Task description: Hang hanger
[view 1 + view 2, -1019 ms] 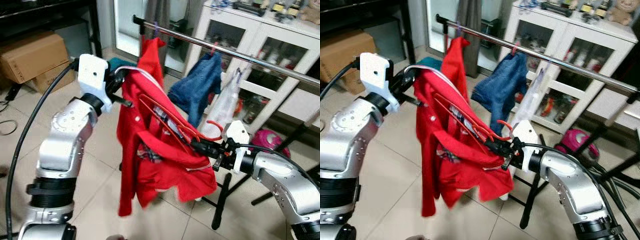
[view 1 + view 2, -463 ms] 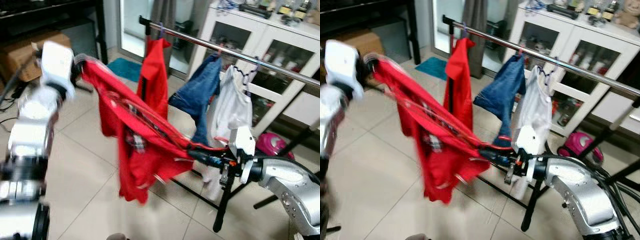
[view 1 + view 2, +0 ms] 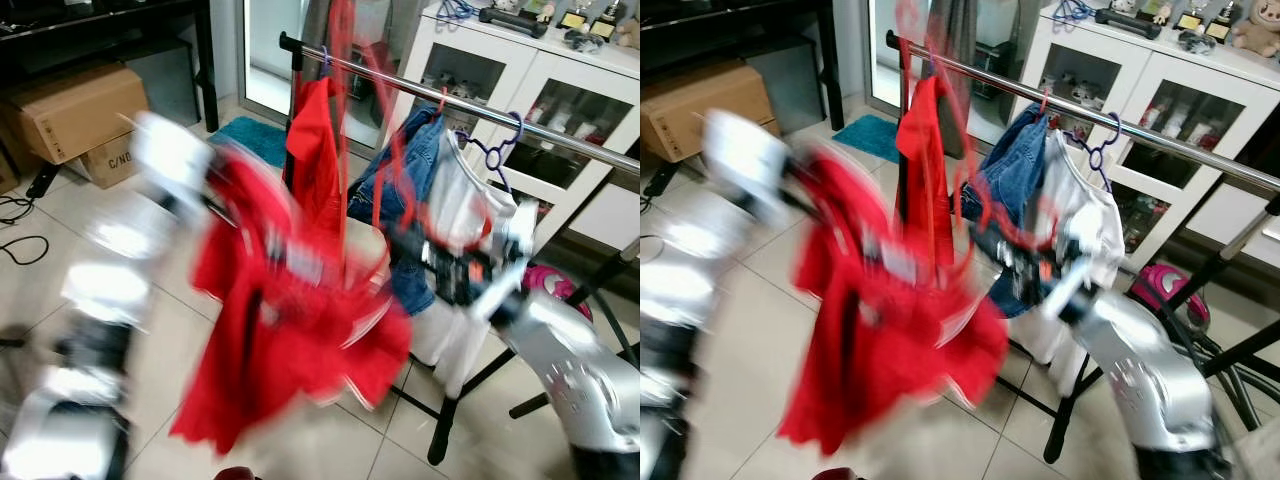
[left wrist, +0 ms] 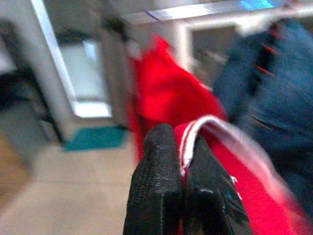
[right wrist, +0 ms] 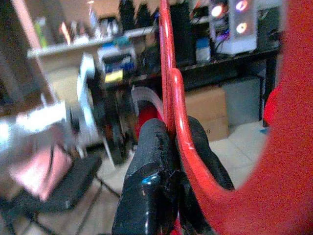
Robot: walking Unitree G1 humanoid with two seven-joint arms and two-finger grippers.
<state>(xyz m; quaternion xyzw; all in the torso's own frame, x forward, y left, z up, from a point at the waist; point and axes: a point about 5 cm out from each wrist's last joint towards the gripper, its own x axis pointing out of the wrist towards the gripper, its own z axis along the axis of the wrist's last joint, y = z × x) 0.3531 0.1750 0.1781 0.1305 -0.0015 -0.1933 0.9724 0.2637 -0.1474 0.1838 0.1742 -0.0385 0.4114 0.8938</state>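
R gripper (image 5: 168,147) clamped on red hanger (image 5: 171,93); L gripper (image 4: 183,161) pinches shirt (image 3: 290,340) (blurred).

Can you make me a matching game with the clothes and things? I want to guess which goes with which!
Things:
1. red hanger
2. denim garment
3. cardboard box
4. red shirt

Places:
A. on the floor
B. hanging on the metal rail
C. pinched at its edge by the left gripper
D. held in the right gripper

Pairs: 1-D, 2-B, 3-A, 4-C
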